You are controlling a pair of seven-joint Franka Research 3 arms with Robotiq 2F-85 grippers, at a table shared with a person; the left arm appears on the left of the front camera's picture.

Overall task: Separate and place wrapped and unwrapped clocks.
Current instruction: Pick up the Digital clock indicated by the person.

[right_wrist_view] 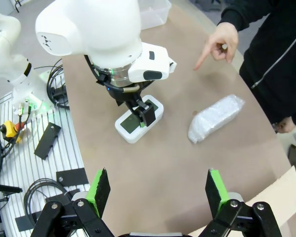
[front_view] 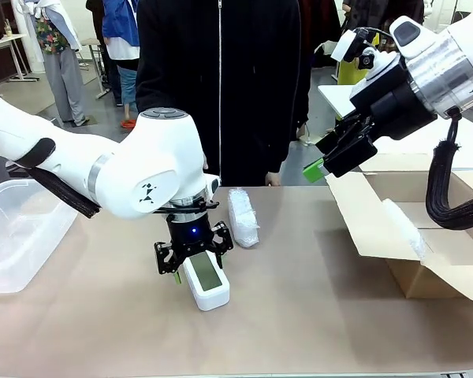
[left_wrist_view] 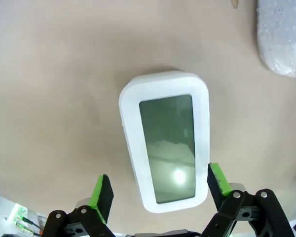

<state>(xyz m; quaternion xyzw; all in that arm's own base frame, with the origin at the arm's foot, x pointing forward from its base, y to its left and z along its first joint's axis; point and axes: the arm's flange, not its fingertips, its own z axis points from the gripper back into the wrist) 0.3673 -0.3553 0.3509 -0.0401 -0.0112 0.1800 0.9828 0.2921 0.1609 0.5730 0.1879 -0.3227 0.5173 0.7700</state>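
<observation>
The white digital clock (front_view: 206, 282) lies flat, screen up, on the brown tabletop (front_view: 315, 315), near the robot's edge and a little left of the middle. The left pincer (front_view: 191, 262) hangs straight over the clock's far end, pointing down. Its jaws are spread wide, and in the left wrist view one green pad stands on either side of the clock, each clear of the white casing. It grips nothing.

A bubble-wrapped bundle (front_view: 243, 217) lies on the tabletop just beyond and to the right of the clock, apart from it. A second bubble-wrapped bundle (front_view: 403, 226) lies at the right, in the opened cardboard box (front_view: 445, 276), against its upturned flap.

The right pincer (front_view: 322, 167) is raised well above the tabletop, by the far left corner of the box. Its jaws are also wide and hold nothing.

A clear plastic bin (front_view: 16, 236) sits at the left edge. A person (front_view: 221, 79) in a black zipped jacket stands at the far side, and in the right wrist view one hand (right_wrist_view: 219, 42) points a finger down at the tabletop.
</observation>
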